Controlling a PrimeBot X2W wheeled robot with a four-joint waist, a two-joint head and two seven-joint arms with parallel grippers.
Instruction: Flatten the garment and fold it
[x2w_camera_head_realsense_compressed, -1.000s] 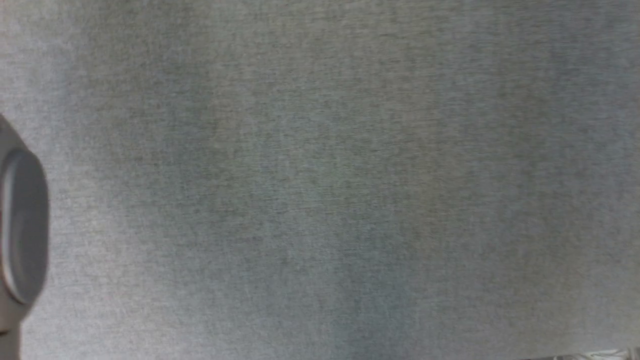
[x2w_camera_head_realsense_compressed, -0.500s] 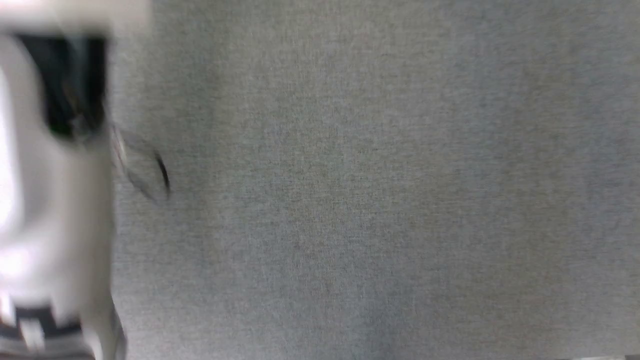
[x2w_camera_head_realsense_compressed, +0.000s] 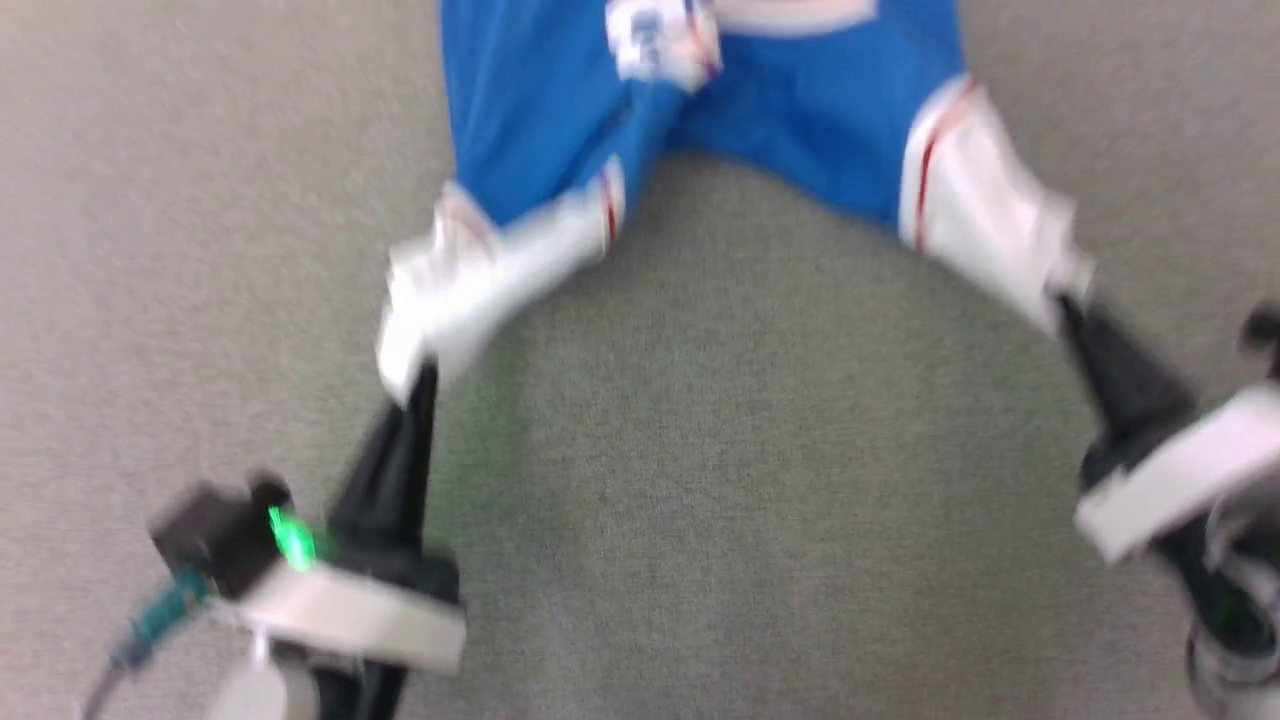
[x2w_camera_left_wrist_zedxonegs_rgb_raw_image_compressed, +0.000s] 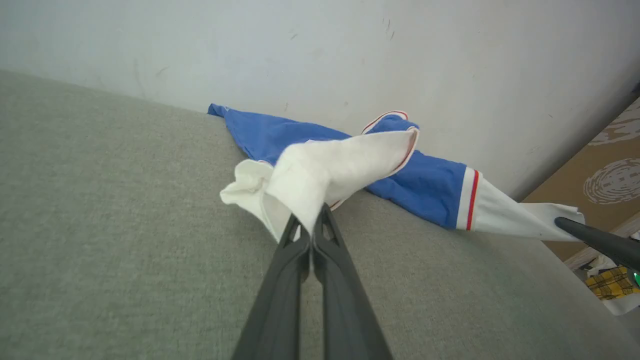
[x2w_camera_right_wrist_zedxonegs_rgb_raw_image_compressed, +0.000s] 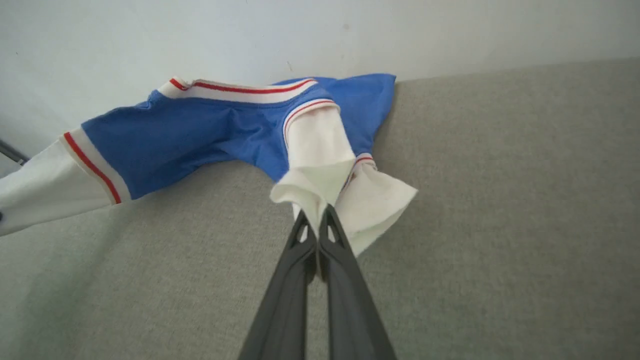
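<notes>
Two short white sleeves of the royal-blue jersey shirt (x2w_camera_head_realsense_compressed: 800, 110) were pinched, one in the left end effector (x2w_camera_head_realsense_compressed: 415, 378), one in the right end effector (x2w_camera_head_realsense_compressed: 1063, 303). Its body lay on the grey fabric bench (x2w_camera_head_realsense_compressed: 700, 500).

Grey surface (x2w_camera_head_realsense_compressed: 700, 450) between left claw (x2w_camera_head_realsense_compressed: 420, 378) and right claw (x2w_camera_head_realsense_compressed: 1066, 312) lies open; garment (x2w_camera_head_realsense_compressed: 800, 110) and pale wall (x2w_camera_left_wrist_zedxonegs_rgb_raw_image_compressed: 320, 50) bar the far side.

Shirt (x2w_camera_left_wrist_zedxonegs_rgb_raw_image_compressed: 425, 185) — royal blue, white sleeves (x2w_camera_left_wrist_zedxonegs_rgb_raw_image_compressed: 340, 170), red-and-white striped trim (x2w_camera_left_wrist_zedxonegs_rgb_raw_image_compressed: 470, 200). Surface (x2w_camera_left_wrist_zedxonegs_rgb_raw_image_compressed: 100, 225) heathered grey, wall (x2w_camera_left_wrist_zedxonegs_rgb_raw_image_compressed: 300, 50) off-white, fingers (x2w_camera_left_wrist_zedxonegs_rgb_raw_image_compressed: 282, 300) charcoal. A cloth (x2w_camera_left_wrist_zedxonegs_rgb_raw_image_compressed: 607, 282) — yellow plaid; a light (x2w_camera_head_realsense_compressed: 290, 538), green.
</notes>
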